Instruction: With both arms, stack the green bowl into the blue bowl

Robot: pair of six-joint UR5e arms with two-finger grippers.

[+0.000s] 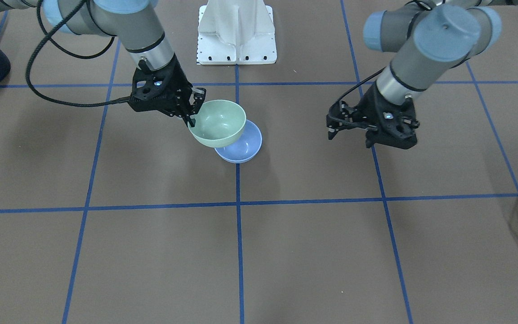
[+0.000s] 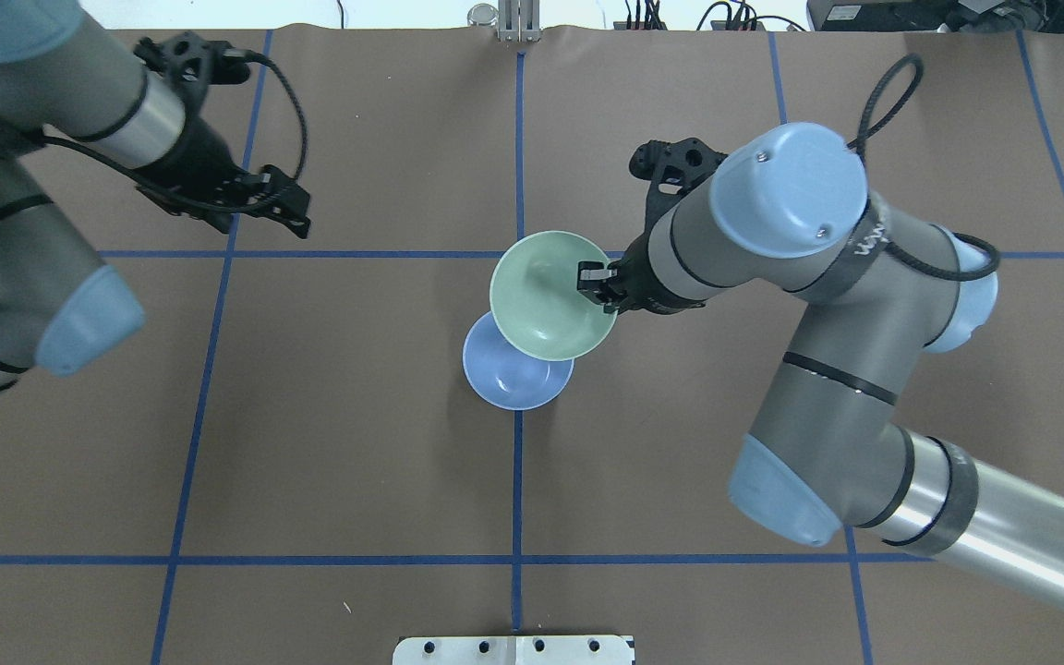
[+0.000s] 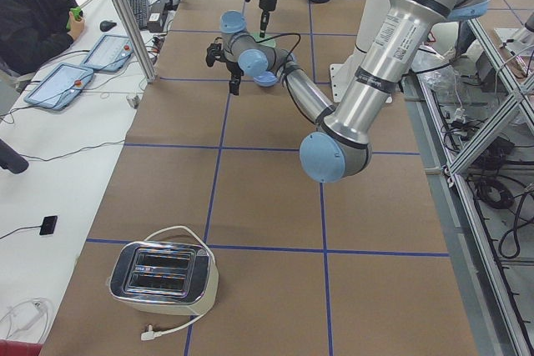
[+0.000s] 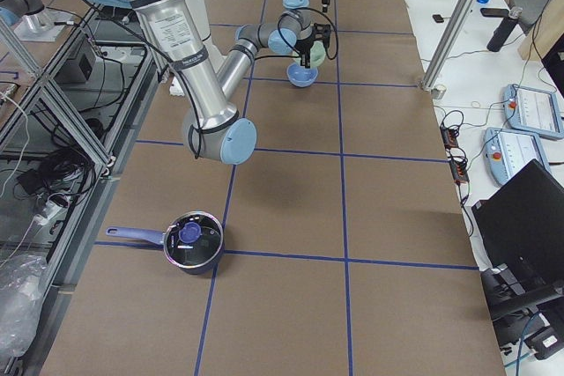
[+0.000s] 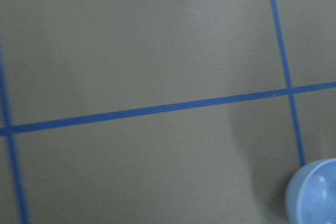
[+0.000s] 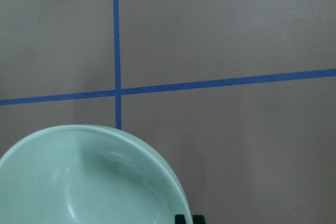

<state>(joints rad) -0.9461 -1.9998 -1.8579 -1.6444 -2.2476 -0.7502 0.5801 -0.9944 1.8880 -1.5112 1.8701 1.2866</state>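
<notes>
Surface [image 1: 160, 261] of brown paper, gridded with blue tape, carries the blue bowl [image 1: 243, 146] on its centre line. Above it, overlapping its far edge, the green bowl [image 1: 218, 122] hangs tilted, its rim pinched in my right pincer [image 1: 192, 118]. My left pincer [image 1: 331, 127] hovers spread and empty, well apart from both bowls.

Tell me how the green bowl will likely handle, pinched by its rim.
Probably stiff: the green bowl looks perfectly round though the right tool pinches just one rim spot. Likely light, since that single pinch holds it up. Its glossy surface may be slippery.
</notes>
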